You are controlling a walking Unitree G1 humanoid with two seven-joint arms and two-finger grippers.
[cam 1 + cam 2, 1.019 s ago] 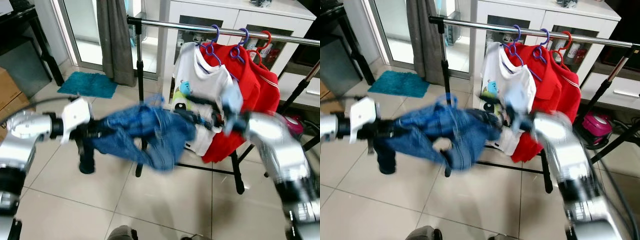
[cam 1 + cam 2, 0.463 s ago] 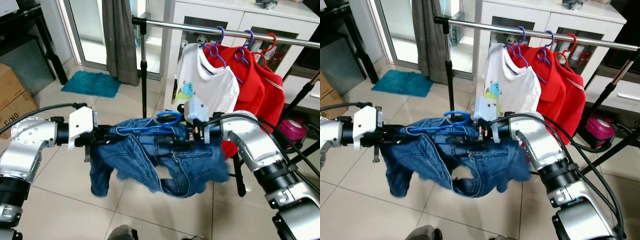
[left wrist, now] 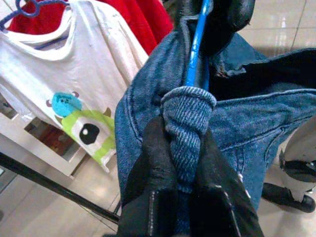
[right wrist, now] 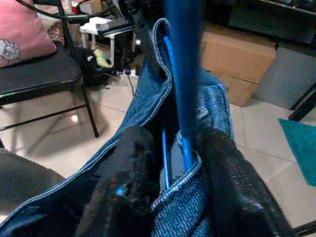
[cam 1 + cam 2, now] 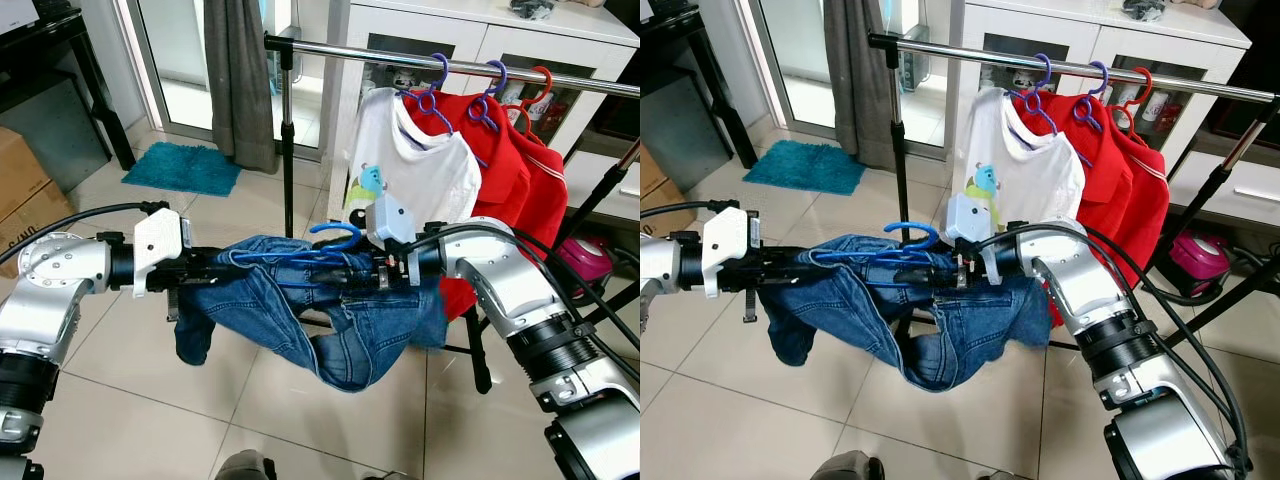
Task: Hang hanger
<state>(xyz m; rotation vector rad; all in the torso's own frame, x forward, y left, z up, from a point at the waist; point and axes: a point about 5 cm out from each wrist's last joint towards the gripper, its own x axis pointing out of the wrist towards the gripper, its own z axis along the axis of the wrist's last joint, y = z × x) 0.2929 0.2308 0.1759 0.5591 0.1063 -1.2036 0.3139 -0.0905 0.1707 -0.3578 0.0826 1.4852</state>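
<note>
The blue hanger (image 5: 300,262), with a denim jacket on it, is held level between the two grippers in front of the robot, well below the chrome rail (image 5: 400,58) of the clothes rack. The left gripper (image 3: 177,148) has its fingers closed on a fold of denim at one end of the hanger, and the right gripper (image 4: 170,163) has its fingers clamped on the denim and the blue wire at the other end. The hanger's hook (image 5: 335,233) stands up between them, free. The main risk, as I judge it, is that the jeans slip off during the lift: much of the cloth sags low on one side, and the left fingers seem to pinch denim more than wire. The hook could also miss the rail or twist away, since it must be raised well up and turned across the bar. On the rail hang a white shirt (image 5: 420,170) and red garments (image 5: 510,170) on purple and red hangers, crowding the right part; the bare stretch near the upright post (image 5: 288,140) looks the easier target. A grey curtain (image 5: 238,80) and a teal mat (image 5: 180,167) lie behind.
</note>
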